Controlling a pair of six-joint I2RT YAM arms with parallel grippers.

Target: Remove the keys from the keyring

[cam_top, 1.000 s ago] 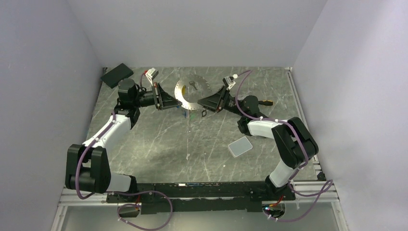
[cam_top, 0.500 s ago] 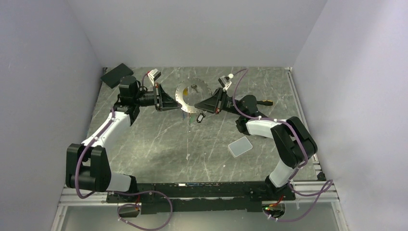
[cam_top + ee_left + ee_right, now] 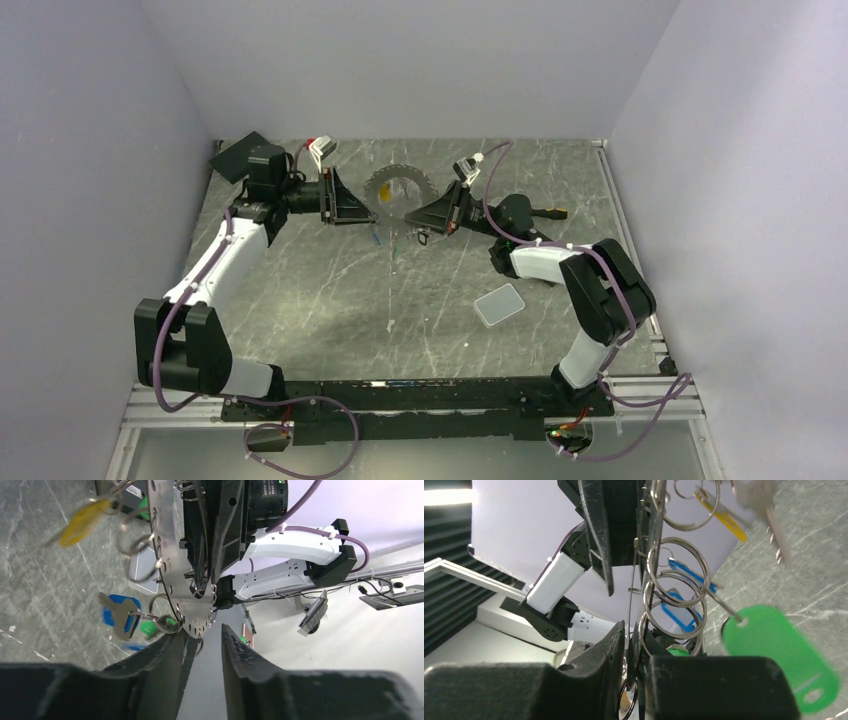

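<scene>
The keyring [image 3: 397,187] is a toothed silver ring held upright in the air between my two grippers. My right gripper [image 3: 412,215] is shut on its lower right edge; in the right wrist view the jaws [image 3: 633,635] pinch the thin metal edge [image 3: 649,587]. My left gripper [image 3: 368,210] is open, its jaws apart, with the ring's end [image 3: 196,622] just off the left fingertip [image 3: 176,645]. The keys hang below the ring on small split rings: a silver key with a blue tag [image 3: 120,619], a yellow tag [image 3: 82,517] and a green tag [image 3: 779,650].
A grey rounded square pad [image 3: 499,304] lies on the marble table right of centre. A black flat object [image 3: 240,155] lies at the far left corner. A black and orange tool [image 3: 548,212] lies behind my right arm. Walls close in the table on three sides.
My left gripper has opened and is off the ring. The right gripper has kept its hold and shifted the ring slightly down; the hanging keys swing.
</scene>
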